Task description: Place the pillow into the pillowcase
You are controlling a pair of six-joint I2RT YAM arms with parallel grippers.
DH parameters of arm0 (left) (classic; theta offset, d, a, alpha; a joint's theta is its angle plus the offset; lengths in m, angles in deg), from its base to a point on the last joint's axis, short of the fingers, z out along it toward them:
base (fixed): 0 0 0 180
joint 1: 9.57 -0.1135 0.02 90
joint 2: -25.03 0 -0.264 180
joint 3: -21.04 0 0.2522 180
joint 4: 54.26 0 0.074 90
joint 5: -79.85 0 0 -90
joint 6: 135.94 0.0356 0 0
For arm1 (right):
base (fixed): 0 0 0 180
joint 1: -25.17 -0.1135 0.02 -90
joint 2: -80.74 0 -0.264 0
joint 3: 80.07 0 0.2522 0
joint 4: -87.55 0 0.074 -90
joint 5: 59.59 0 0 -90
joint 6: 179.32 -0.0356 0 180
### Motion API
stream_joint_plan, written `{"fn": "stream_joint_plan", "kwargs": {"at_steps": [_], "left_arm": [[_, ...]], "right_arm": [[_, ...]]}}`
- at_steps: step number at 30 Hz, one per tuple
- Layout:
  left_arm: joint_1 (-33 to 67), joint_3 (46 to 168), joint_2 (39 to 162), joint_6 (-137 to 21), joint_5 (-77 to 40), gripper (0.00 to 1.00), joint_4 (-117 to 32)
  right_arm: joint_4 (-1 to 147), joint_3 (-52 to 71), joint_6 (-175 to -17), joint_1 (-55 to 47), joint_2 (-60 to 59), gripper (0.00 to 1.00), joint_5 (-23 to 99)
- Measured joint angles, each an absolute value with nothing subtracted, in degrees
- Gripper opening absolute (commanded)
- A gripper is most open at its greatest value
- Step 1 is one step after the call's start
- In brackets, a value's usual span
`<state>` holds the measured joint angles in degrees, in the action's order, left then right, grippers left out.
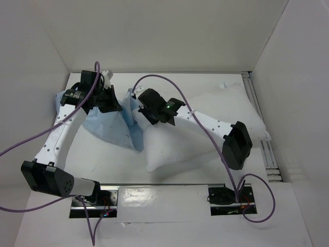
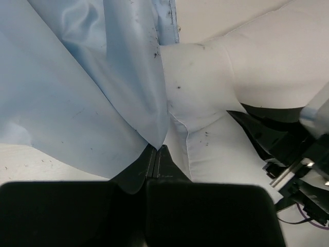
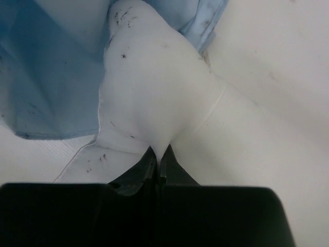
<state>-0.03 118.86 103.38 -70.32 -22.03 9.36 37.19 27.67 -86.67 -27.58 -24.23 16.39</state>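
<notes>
White-walled table (image 1: 103, 164): pillow (image 1: 231, 105) lies right of centre, its left corner against pillowcase (image 1: 110, 126), bunched at left. Left gripper (image 2: 157, 149) pinched tight on pillowcase cloth; right gripper (image 3: 158, 152) pinched tight on pillow fabric.

Left end effector (image 2: 157, 152) pinches pillowcase (image 2: 77, 103) edge beside pillow (image 2: 205, 103).
</notes>
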Motion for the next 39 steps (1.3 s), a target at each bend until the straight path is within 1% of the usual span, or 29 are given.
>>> {"fn": "stream_joint_plan", "kwargs": {"at_steps": [4,7,9,21,23,25,28,30,39], "left_arm": [[-0.03,118.86,103.03,-70.3,-22.03,0.0,9.36],[-0.03,118.86,102.55,-70.32,-21.96,0.0,9.54],[-0.03,118.86,102.2,-70.32,-21.94,0.0,9.71],[-0.03,118.86,101.74,-70.17,-22.12,0.0,10.3],[-0.03,118.81,101.48,-70.06,-22.25,0.0,10.57],[-0.03,118.81,100.85,-70.06,-22.31,0.0,11.05],[-0.05,118.81,99.27,-69.84,-22.33,0.0,11.85],[-0.03,118.81,98.38,-69.69,-22.33,0.0,12.4],[-0.03,118.81,97.48,-68.07,-22.47,0.0,15.75]], "right_arm": [[36.39,34.29,-85.47,-27.08,-27.42,0.0,17.39],[35.12,40.87,-84.48,-26.88,-32.45,0.0,18.9],[34.61,43.03,-83.87,-26.9,-34.87,0.0,19.82],[31.82,42.2,-83.41,-26.68,-34.76,0.0,23.86],[30.22,45.74,-83.24,-26.35,-36.53,0.0,23.78],[27.88,51.86,-83.15,-25.63,-39.84,0.0,23.97],[27.45,60.3,-83.08,-23.4,-45.36,0.0,25.57],[27.53,63.49,-83.5,-21.72,-47.81,0.0,26.86],[28.49,64.5,-87.15,-17.66,-49.95,0.0,32.89]]}}
